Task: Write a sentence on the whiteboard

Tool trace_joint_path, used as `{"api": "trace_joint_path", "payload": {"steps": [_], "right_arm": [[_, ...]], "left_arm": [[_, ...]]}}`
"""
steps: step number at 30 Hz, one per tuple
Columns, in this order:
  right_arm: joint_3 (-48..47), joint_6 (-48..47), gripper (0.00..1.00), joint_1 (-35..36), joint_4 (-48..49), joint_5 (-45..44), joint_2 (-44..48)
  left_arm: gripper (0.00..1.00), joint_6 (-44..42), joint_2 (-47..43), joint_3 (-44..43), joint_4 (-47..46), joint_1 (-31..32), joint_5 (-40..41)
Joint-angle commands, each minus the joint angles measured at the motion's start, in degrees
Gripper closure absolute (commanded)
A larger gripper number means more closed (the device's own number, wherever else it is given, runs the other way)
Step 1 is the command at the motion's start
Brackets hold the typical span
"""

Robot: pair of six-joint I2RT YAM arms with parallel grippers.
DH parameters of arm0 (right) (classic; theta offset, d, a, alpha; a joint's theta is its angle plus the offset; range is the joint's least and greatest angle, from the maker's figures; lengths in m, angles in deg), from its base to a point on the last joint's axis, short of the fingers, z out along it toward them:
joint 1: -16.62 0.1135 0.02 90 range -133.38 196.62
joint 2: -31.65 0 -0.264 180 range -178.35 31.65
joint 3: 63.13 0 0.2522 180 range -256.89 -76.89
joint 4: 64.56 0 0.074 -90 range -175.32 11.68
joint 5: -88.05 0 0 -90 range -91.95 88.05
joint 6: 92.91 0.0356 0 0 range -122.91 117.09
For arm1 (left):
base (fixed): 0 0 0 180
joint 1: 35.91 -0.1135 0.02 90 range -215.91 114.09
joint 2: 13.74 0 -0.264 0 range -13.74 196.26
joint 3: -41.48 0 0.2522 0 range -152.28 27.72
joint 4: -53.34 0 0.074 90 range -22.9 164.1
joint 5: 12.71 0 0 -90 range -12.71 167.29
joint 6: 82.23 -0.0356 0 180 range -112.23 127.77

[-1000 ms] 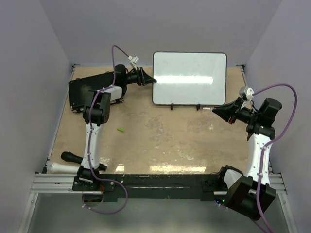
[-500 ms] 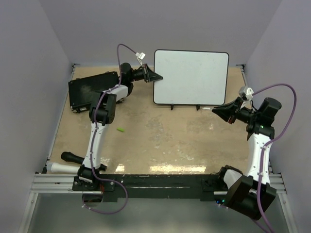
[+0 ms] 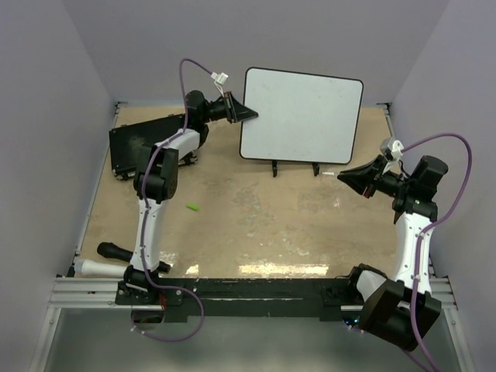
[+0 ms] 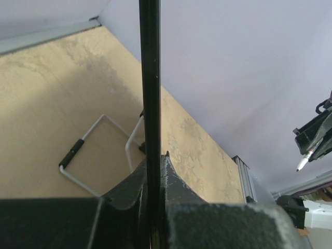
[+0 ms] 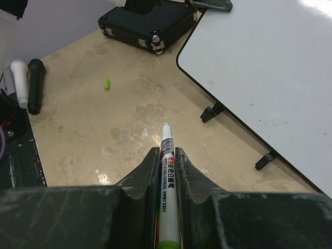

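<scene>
The whiteboard (image 3: 301, 116) stands tilted at the back of the table, and no sentence shows on its white face (image 5: 270, 67). My left gripper (image 3: 249, 115) is shut on the board's left rim, which the left wrist view shows edge-on as a black bar (image 4: 150, 78) between the fingers (image 4: 174, 179). My right gripper (image 3: 343, 174) hovers off the board's lower right corner, shut on a white marker (image 5: 167, 155) with its tip uncapped and pointing forward. The marker tip is clear of the board.
A flat black case (image 3: 147, 143) lies at the back left behind the left arm. A small green cap (image 3: 191, 207) lies on the tabletop. A black cylinder (image 3: 112, 252) and a white one (image 3: 97, 267) lie near the left base. The board's black feet (image 5: 212, 111) stick out below it.
My left gripper shut on the board's left rim and raised it, so the board now sits skewed with its left side lifted. The right arm with the marker has not moved.
</scene>
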Motion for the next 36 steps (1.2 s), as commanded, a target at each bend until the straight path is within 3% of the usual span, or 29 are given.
{"api": "trace_joint_path", "payload": {"steps": [1,9,14,17,21,28,36], "right_arm": [[-1.4,-1.0,1.00,0.3,-0.6,1.3,1.4],[-2.2,-4.3,1.00,0.3,-4.6,2.1,3.7],[-5.2,-11.5,1.00,0.2,-12.8,2.6,4.4],[-10.4,-19.3,1.00,0.3,-23.2,1.2,3.3],[-24.3,-49.3,1.00,2.9,-58.5,-3.7,-3.8],[-28.0,-45.1,1.00,6.6,-59.0,-8.4,-1.1],[-26.9,-38.9,1.00,11.6,-55.9,-7.7,0.6]], "left_arm": [[1.00,-2.7,-11.3,-1.4,-5.4,-0.2,7.1],[1.00,-6.7,-23.5,6.5,-0.2,2.3,13.2],[1.00,-8.3,-37.8,25.0,-2.5,4.3,19.9],[1.00,-7.9,-46.4,37.9,-6.1,6.2,23.4],[1.00,-6.9,-55.8,51.9,-10.8,10.4,27.6],[1.00,-5.4,-69.0,73.4,-18.4,17.7,36.1],[1.00,-5.6,-73.1,86.3,-27.0,22.9,44.8]]}}
